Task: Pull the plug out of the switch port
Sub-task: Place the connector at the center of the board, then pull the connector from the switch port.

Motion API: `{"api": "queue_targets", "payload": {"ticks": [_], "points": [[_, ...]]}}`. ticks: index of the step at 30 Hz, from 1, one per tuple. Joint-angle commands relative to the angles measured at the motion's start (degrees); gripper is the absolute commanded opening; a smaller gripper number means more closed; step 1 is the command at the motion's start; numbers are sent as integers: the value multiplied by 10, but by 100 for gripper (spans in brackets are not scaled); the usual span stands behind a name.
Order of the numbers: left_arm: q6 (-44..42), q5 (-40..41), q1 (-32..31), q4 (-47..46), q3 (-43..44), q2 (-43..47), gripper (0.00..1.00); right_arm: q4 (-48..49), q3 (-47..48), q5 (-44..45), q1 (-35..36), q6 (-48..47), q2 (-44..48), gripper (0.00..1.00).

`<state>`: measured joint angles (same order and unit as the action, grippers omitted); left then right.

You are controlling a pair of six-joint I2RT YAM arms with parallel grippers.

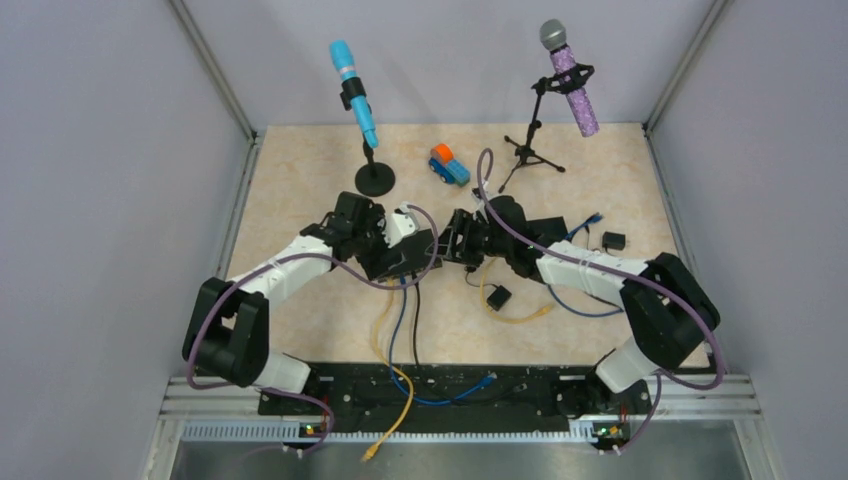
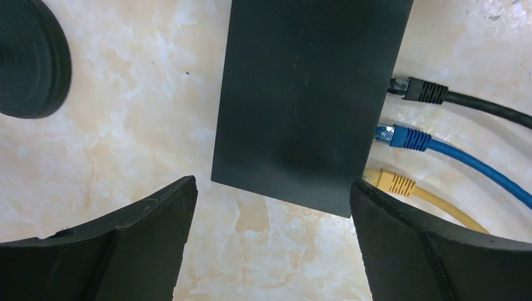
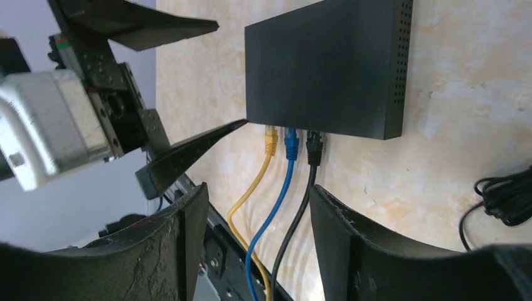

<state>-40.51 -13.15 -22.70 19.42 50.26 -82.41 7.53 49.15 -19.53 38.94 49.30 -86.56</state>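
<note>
The left jaws stand wide apart, holding nothing. The near end of the black switch (image 2: 307, 100) lies just ahead of and between their tips. One finger (image 3: 188, 153) reaches the switch's corner, though contact cannot be told. The right jaws are also parted and grip nothing; in the right wrist view three cables (image 3: 274, 213) show through the gap between them, running to the switch. On the switch's port side three plugs sit side by side, all plugged in: a yellow plug (image 3: 271, 139) nearest that left finger, a blue plug (image 3: 291, 143) in the middle, then a black plug (image 3: 314, 148). The switch lies flat on the marbled bench (image 2: 157, 125). A round black stand base (image 2: 28, 56) rests nearby, and a coiled black cord (image 3: 502, 194) lies on the switch's far side from the left arm.
</note>
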Motion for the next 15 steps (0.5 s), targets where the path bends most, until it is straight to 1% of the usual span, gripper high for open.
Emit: {"api": "queue_targets", "payload": {"ticks": [1, 5, 11, 15], "points": [[-25, -46, 17, 36, 35, -31, 96, 96, 1, 24, 17, 82, -53, 59], [-42, -75, 17, 91, 72, -74, 95, 129, -6, 17, 19, 119, -93, 57], [-34, -110, 16, 73, 55, -69, 95, 128, 0, 18, 24, 132, -137, 56], [-27, -110, 15, 58, 40, -56, 95, 140, -1, 15, 25, 137, -163, 54]]}}
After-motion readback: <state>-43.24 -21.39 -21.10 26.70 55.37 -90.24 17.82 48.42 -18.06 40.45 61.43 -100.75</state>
